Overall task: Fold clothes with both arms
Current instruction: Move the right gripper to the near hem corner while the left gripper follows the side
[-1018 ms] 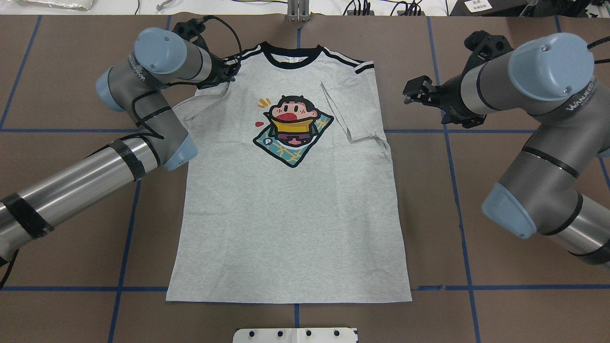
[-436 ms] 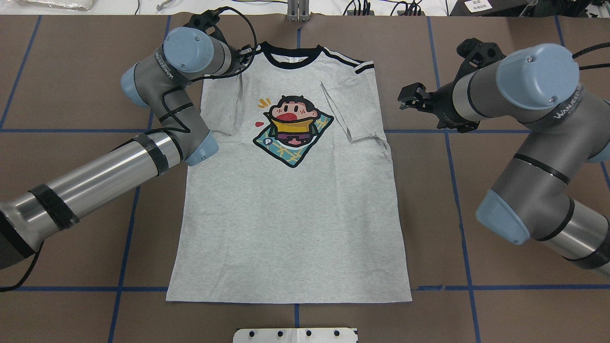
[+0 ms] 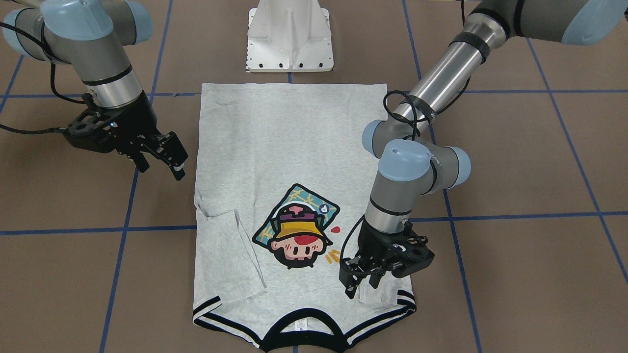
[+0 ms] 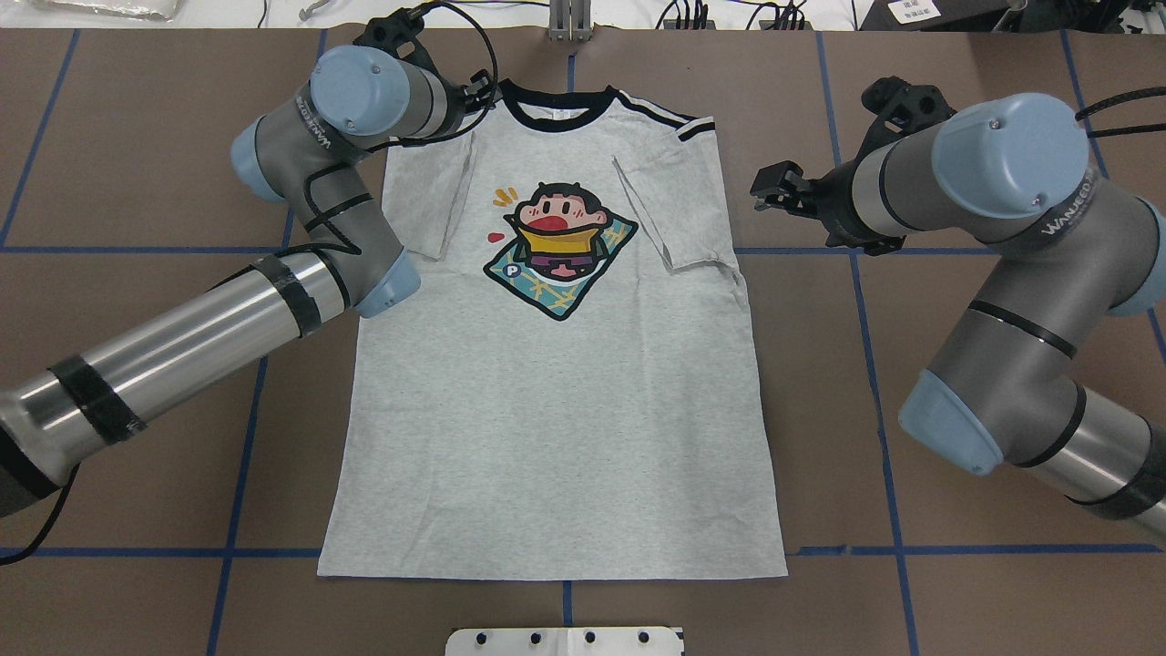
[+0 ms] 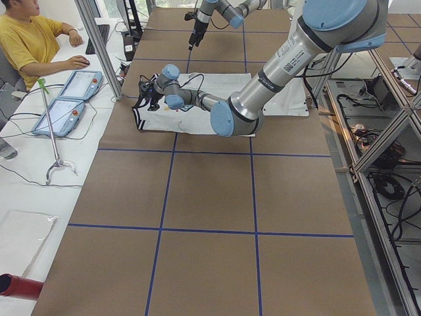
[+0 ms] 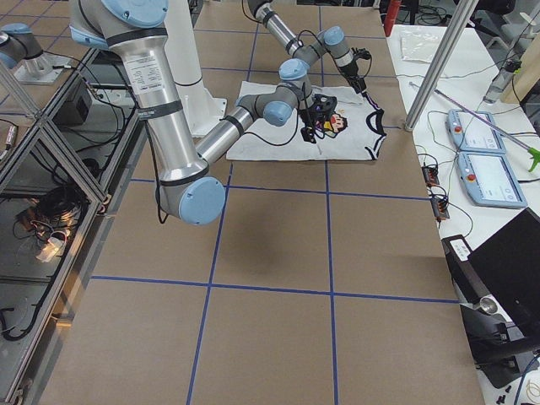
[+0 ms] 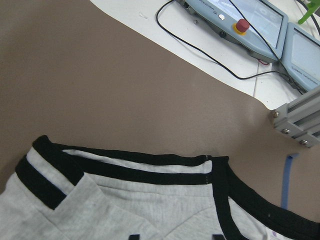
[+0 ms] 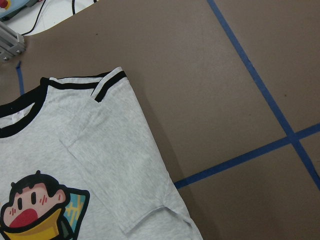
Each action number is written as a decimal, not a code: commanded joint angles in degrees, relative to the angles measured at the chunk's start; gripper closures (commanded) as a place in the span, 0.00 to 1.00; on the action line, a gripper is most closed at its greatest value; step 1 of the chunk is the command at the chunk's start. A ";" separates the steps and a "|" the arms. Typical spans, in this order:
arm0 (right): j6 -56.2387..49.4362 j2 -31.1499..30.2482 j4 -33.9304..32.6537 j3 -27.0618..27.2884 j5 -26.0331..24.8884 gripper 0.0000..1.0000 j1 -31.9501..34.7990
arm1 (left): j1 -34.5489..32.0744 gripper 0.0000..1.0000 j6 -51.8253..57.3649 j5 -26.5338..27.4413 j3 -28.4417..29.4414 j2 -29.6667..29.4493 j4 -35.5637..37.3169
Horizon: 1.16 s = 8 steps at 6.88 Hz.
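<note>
**Shirt flat, both sleeves turned in**

The T-shirt lies face-up mid-counter. In the overhead view its collar points to 12 o'clock and both sleeves are folded onto the chest. The left gripper hangs over the 11 o'clock shoulder, fingers apart and gripping nothing. That arm's elbow overlaps the shirt's 10 o'clock edge. The right gripper, fingers apart, sits off the cloth at 2 o'clock. A white pedestal base stands at 6 o'clock. Two teach pendants and a seated person are beyond 12.
</note>
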 commanded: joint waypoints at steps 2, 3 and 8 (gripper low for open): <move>11.79 -0.68 -1.25 4.05 -6.48 0.00 -9.29 | 0.26 0.01 0.00 -8.95 -22.47 14.51 0.53; 19.85 0.10 -7.70 6.24 -7.30 0.00 -14.04 | 0.35 0.01 0.44 -9.41 -29.93 20.39 0.36; 42.64 -2.69 -21.12 13.83 -22.15 0.04 -34.10 | 0.70 0.00 0.27 -16.01 -44.68 33.11 0.27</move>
